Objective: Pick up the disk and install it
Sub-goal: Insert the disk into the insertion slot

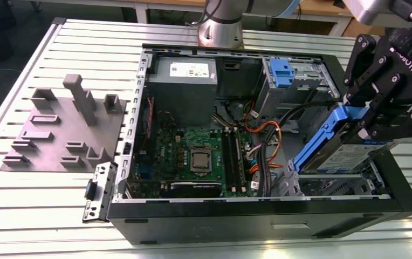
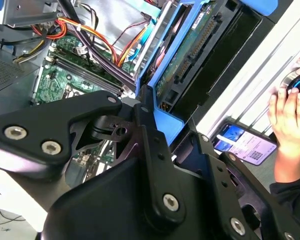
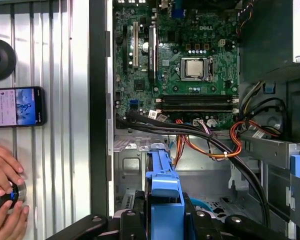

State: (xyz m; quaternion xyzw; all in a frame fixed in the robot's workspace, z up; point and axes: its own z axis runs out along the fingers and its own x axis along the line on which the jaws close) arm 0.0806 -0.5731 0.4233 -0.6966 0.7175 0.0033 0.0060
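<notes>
At the right of the exterior view the tool [image 1: 370,116] is clamped on the disk [image 1: 343,154], held tilted with its long axis slanting down-left, directly above the open computer case's [image 1: 263,208] lower-right drive bay [image 1: 335,186].

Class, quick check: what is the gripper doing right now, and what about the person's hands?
Gripper: shut on the disk, held tilted over the computer case.
Person's hands: resting on a small round object on the table; what it is cannot be told.

disk [image 1: 350,154] in gripper [image 1: 378,116], tilted over open computer case [image 1: 263,208]
</notes>
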